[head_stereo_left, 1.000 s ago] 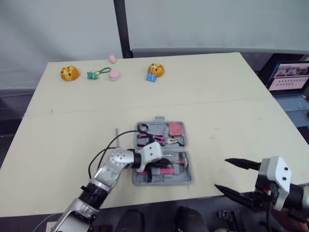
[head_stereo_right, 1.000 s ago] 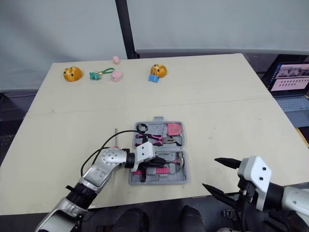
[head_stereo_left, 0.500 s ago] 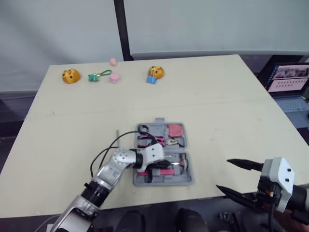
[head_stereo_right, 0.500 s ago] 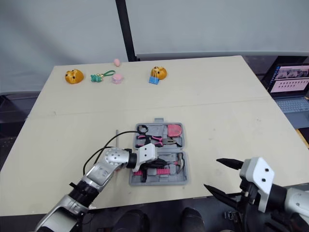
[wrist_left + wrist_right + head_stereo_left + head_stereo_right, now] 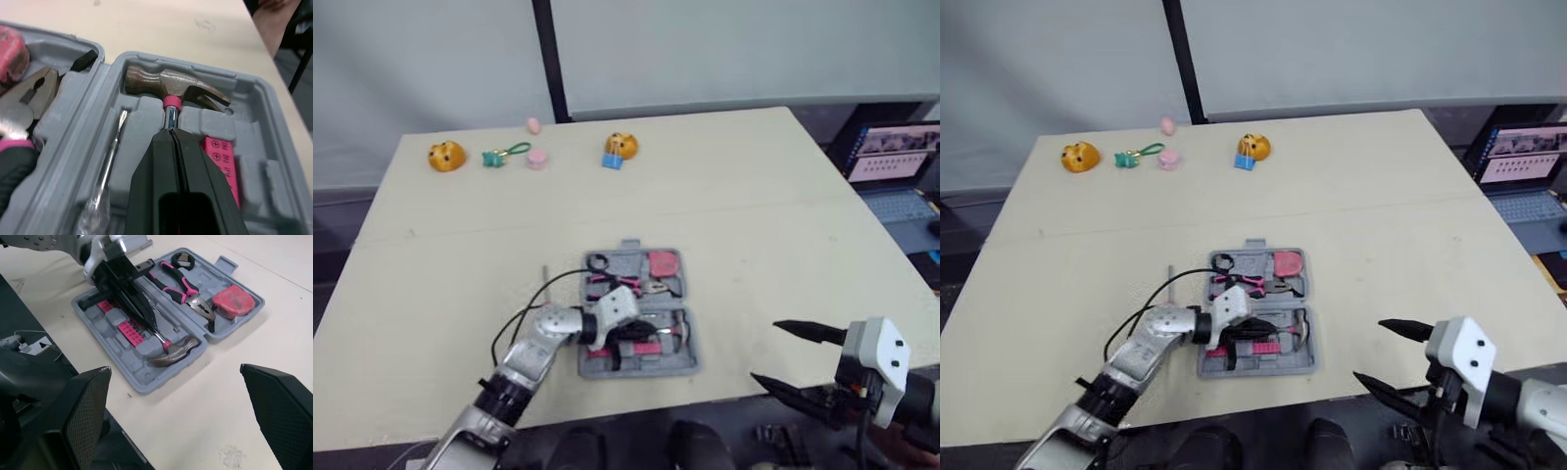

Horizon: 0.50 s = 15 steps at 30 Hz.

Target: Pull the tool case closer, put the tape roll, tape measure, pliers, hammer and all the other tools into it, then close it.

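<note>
Left wrist view: left pincer (image 5: 172,133) closed over hammer (image 5: 166,83) shaft in tool case (image 5: 258,90); right wrist view: right pincer (image 5: 764,351) spread wide.

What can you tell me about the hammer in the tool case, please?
The hammer is a claw hammer with a brownish metal head, pink collar and shiny steel shaft. It lies flat in its moulded recess in the open grey plastic tool case. The shut black left pincer lies along its shaft, hiding the handle.
</note>
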Tool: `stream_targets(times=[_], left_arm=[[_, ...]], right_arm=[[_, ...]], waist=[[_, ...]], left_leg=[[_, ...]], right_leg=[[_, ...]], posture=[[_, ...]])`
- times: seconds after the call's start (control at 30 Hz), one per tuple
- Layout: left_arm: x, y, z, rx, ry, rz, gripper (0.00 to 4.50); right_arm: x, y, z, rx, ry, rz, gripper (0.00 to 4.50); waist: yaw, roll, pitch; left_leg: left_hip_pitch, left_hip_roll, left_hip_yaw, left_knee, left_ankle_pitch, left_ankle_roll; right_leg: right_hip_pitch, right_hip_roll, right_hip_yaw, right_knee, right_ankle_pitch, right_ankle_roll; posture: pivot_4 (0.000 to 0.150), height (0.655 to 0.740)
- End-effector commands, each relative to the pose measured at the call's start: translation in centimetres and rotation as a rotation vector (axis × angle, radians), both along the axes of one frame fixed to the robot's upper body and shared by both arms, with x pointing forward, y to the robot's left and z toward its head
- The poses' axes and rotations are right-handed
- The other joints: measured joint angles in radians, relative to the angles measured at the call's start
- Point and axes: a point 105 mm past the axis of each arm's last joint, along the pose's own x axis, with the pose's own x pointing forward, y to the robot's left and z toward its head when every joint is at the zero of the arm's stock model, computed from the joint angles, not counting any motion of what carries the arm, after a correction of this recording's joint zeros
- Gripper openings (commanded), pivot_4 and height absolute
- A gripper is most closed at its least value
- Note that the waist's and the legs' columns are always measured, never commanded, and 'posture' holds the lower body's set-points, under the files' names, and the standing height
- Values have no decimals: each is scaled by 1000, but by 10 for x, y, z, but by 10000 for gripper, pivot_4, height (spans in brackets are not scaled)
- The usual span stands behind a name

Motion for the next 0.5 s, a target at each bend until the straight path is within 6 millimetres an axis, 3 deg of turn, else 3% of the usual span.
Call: stream_targets(times=[0.03,0.17,0.27,0.4,0.5], left_arm=[[7,18,52,-149,-33,67,305],[6,48,89,-211,-101,134,305],[-2,77,101,-215,-147,203,305],[-25,121,87,-136,-147,315,305],[-44,142,78,-95,-160,392,305]], right_arm=[[2,4,2,9,-19,39,45000],[8,7,-1,17,-17,62,45000],[11,10,-4,29,-11,74,45000],[13,13,-9,42,-2,75,45000],[13,15,-12,56,6,74,45000]], waist=[[-7,0,5],[-6,-1,6],[-7,-1,7],[-10,-1,7],[-7,-3,8]], left_leg=[[-1,0,0,0,0,0],[-3,-1,0,0,0,0],[-4,-2,0,0,0,0],[-11,-2,1,-2,0,-1],[-12,-2,3,-3,0,-1]], right_leg=[[-1,0,0,1,0,0],[-2,0,0,1,1,1],[-2,0,0,0,1,2],[-11,0,0,1,1,2],[-13,0,0,1,1,1]], posture=[[1500,7400],[1500,7400],[1500,7400],[1500,7400],[1500,7400]])
